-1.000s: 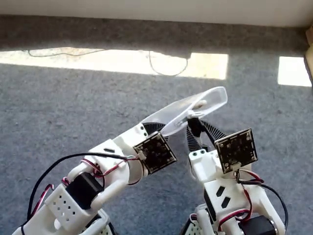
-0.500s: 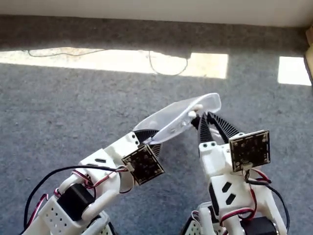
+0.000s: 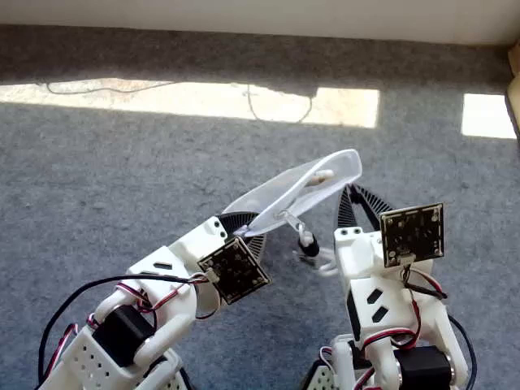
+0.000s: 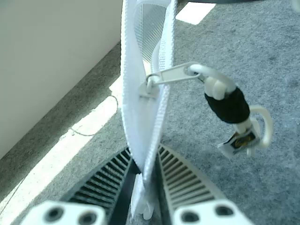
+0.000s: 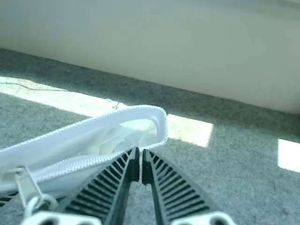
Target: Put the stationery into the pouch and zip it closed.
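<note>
The left claw (image 4: 144,164) clamps one end of the clear white-zippered pouch (image 3: 301,187), whose metal zipper pull (image 4: 171,74) dangles just beside the closed right claw (image 5: 140,152).

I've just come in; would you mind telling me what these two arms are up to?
A clear pouch is held above the grey carpet, the left end effector clamped on one end. It is partly zipped, and the zipper pull dangles free. The right end effector is shut at the zipper edge of the open end.
</note>
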